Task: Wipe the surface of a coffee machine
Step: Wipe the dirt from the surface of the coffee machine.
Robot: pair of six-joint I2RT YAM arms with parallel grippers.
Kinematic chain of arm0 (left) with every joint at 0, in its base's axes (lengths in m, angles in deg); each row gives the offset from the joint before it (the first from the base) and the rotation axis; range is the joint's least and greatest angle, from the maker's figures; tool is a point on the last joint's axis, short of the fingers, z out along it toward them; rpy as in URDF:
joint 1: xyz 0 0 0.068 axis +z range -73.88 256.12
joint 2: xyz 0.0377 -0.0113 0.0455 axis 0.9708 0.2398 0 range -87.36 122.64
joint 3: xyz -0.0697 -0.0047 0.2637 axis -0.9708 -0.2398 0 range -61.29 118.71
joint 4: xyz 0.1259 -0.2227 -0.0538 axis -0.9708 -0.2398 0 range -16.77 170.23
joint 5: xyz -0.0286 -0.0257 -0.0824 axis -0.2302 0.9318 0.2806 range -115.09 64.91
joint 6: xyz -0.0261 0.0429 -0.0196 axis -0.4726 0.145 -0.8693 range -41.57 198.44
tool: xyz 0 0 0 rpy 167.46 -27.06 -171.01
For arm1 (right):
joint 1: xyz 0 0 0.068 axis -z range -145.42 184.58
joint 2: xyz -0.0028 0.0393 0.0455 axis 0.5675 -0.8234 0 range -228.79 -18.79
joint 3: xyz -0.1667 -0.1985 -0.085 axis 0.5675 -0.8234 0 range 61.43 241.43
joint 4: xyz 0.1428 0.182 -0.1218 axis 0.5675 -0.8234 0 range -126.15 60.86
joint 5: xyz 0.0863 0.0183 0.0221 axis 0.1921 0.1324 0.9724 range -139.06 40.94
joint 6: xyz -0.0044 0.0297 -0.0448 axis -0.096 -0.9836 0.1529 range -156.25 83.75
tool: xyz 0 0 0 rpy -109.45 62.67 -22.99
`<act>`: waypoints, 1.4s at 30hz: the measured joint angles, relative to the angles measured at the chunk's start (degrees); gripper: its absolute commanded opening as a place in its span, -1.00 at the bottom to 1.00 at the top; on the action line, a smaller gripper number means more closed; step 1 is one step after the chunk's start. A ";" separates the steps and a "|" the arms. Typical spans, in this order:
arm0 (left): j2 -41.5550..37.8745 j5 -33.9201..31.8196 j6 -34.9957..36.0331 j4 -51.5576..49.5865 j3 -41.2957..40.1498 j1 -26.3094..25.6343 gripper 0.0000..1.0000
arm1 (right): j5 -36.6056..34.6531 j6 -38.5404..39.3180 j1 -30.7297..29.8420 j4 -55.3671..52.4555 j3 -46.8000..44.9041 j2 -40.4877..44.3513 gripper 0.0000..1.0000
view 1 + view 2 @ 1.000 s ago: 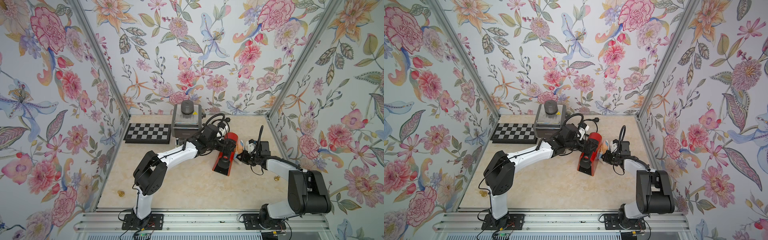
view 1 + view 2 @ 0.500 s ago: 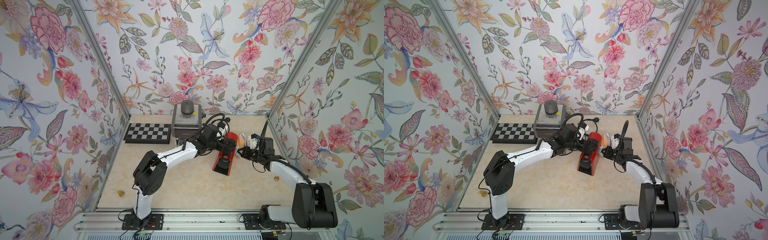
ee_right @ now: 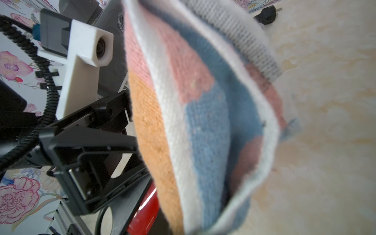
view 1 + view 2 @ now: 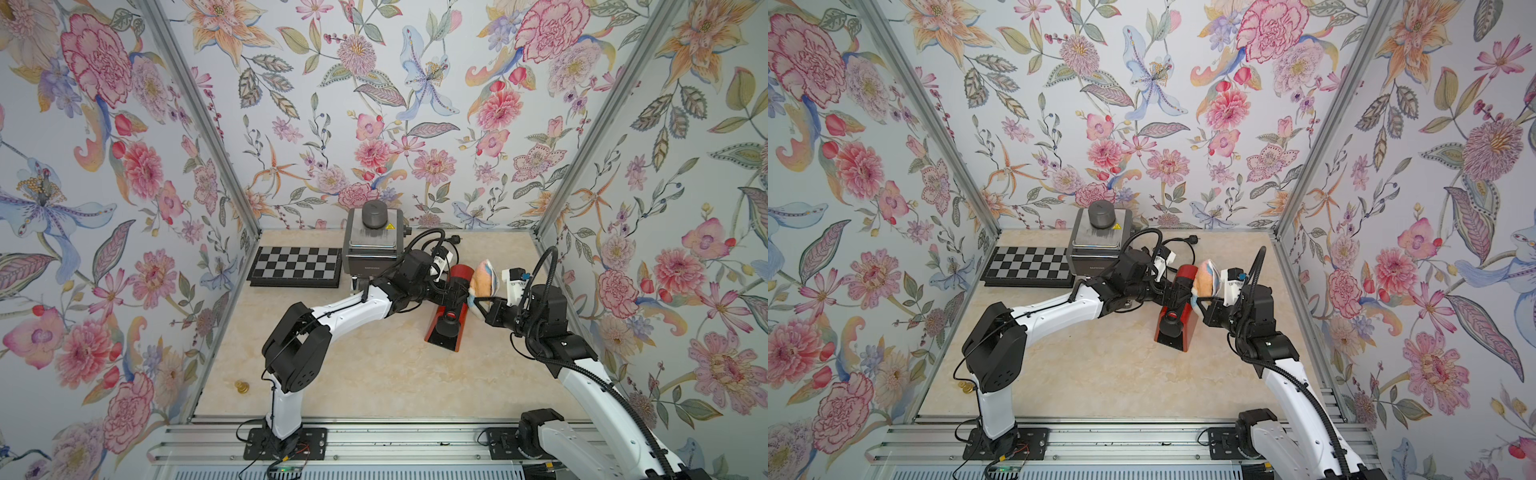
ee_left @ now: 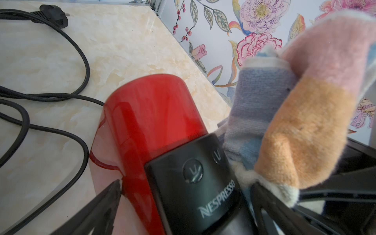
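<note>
Coffee machine (image 4: 455,328), red body with a black head, stands on the table (image 4: 374,374) right of centre, toward the back. Your left gripper (image 5: 187,184) is spread wide, one finger on each side of the machine's head. Your right gripper (image 4: 478,300) is pinched tight on a striped cloth (image 4: 484,278). The cloth is bunched against the head on the side facing the right arm.

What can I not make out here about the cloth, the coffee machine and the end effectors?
Right wrist view: the cloth covers the right end effector's fingertips.
In both top views, the left end effector hides whether the cloth touches the coffee machine.
Left wrist view: the picture edge cuts off the machine's front.
In a top view, the gold object is too small to identify.
</note>
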 measured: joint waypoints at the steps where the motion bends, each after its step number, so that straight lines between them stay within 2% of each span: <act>1: -0.04 0.20 -0.63 0.96 -0.52 0.11 0.98 | 0.07 -0.72 -0.96 -0.04 -1.09 1.55 -1.00; 7: -0.07 1.07 -3.50 5.40 -2.69 0.63 0.98 | -1.33 -5.70 -6.49 1.29 -7.67 10.34 -1.00; 11: -0.04 1.46 -4.37 6.47 -3.34 1.11 0.98 | -2.91 -9.09 -9.90 3.85 -12.28 13.11 -1.00; 20: -0.04 1.86 -5.62 8.04 -4.13 1.51 0.98 | -4.96 -13.57 -13.33 -2.47 -21.07 6.91 -1.00; 28: -0.07 1.88 -6.29 9.42 -4.85 1.53 0.98 | -9.40 -14.80 -13.29 1.11 -21.46 0.02 -1.00; 34: -0.90 1.95 -6.54 11.65 -6.84 1.55 0.98 | -9.03 -15.17 -13.64 4.55 -19.28 -6.05 -1.00; 38: -2.01 2.97 -6.43 12.31 -8.46 1.55 0.98 | -9.51 -15.87 -16.44 3.37 -18.25 -4.50 -1.00; 42: -2.01 3.61 -6.14 12.28 -8.46 1.77 0.98 | -11.78 -17.59 -23.04 -0.96 -17.64 1.31 -1.00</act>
